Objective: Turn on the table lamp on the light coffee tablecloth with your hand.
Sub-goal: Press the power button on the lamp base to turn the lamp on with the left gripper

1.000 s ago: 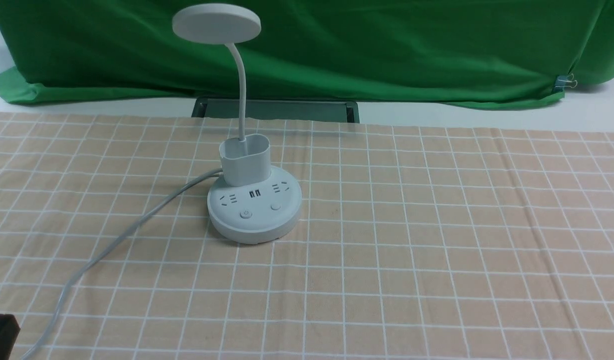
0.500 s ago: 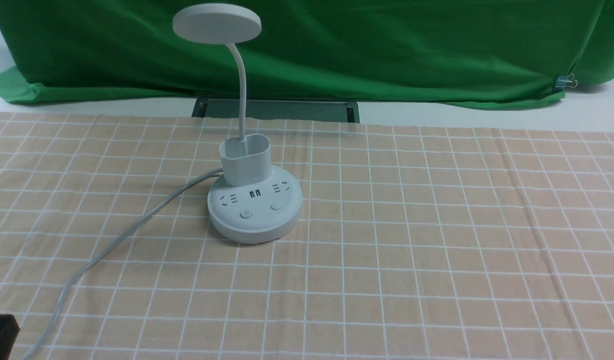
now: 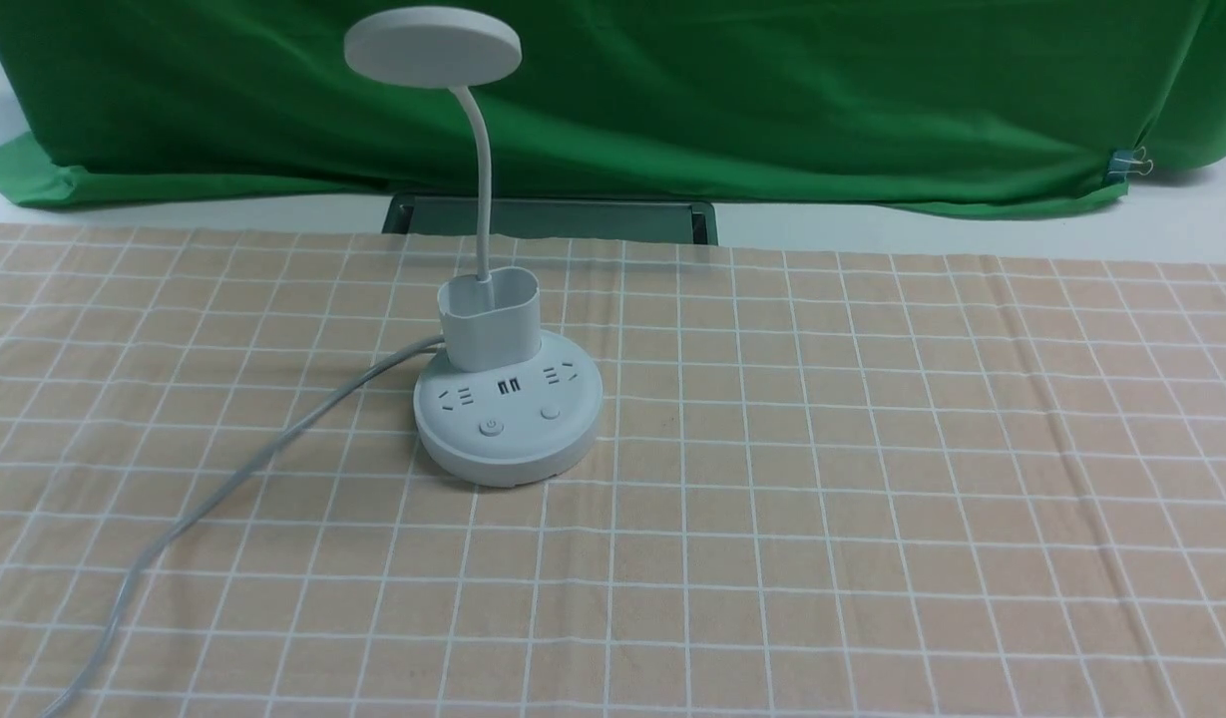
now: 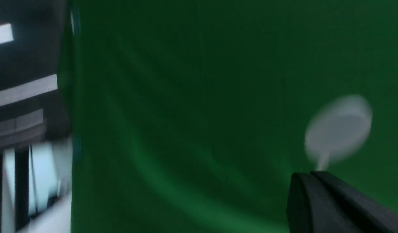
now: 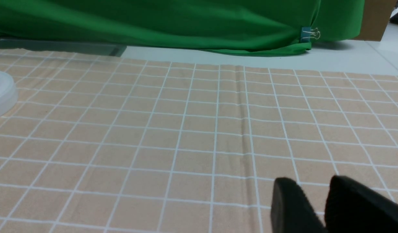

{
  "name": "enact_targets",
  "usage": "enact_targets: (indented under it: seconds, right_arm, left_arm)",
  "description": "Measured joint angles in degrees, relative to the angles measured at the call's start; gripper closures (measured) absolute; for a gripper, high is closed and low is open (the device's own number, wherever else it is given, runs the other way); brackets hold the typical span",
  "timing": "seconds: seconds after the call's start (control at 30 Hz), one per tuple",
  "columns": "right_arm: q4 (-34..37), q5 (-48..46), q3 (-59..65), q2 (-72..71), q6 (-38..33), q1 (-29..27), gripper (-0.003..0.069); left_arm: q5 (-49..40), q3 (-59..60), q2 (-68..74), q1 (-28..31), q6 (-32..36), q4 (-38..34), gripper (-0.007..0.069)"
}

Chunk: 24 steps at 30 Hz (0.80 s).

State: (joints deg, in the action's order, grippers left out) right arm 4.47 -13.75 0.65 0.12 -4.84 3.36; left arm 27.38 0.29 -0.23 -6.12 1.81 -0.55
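Lamp (image 3: pixel 508 449) unlit, left of center
We have yet to press its button (image 3: pixel 491 427); left fingers (image 4: pixel 307 176) together, right fingers (image 5: pixel 312 183) slightly parted.

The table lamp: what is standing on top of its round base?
An oval cup holder stands on the base, with sockets and buttons before it. The surface directly beneath the holder is covered and cannot be seen.

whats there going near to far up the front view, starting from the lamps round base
lamp's round base → oval cup holder → dark green tray-like panel beyond the cloth's far edge → green backdrop cloth
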Motion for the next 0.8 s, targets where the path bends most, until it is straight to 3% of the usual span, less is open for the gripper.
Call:
enact_targets:
  seconds: [0.07, 0.2, 0.3, 0.33, 0.5, 0.57, 0.7, 0.8]
  right_arm:
    - [0.0, 0.0, 0.0, 0.0, 0.0, 0.0, 0.0421]
    - [0.0, 0.0, 0.0, 0.0, 0.0, 0.0, 0.0421]
    - [0.0, 0.0, 0.0, 0.0, 0.0, 0.0, 0.0421]
    - [0.0, 0.0, 0.0, 0.0, 0.0, 0.0, 0.0421]
    - [0.0, 0.0, 0.0, 0.0, 0.0, 0.0, 0.0421]
    - [0.0, 0.0, 0.0, 0.0, 0.0, 0.0, 0.0421]
    - [0.0, 0.0, 0.0, 0.0, 0.0, 0.0, 0.0421]
    - [0.0, 0.0, 0.0, 0.0, 0.0, 0.0, 0.0421]
  left_arm:
    - [8.9, 0.0, 0.0, 0.0, -0.7, -1.6, 0.0623]
    - [15.0, -1.0, 0.8, 0.0, -7.3, -2.4, 0.0623]
    - [6.2, -8.5, 4.0, 0.0, -14.5, -1.6, 0.0623]
    - [-1.9, -14.1, 6.7, 0.0, -17.0, -1.1, 0.0623]
    - [-26.6, -28.0, 20.7, 0.0, -17.7, 0.9, 0.0623]
    - [-30.8, -28.8, 27.2, 0.0, -17.8, 0.6, 0.0623]
    - [-36.9, -28.7, 42.8, -0.1, -16.9, -7.3, 0.0623]
    - [-42.4, -29.9, 52.5, -1.4, -9.3, -17.2, 0.0623]
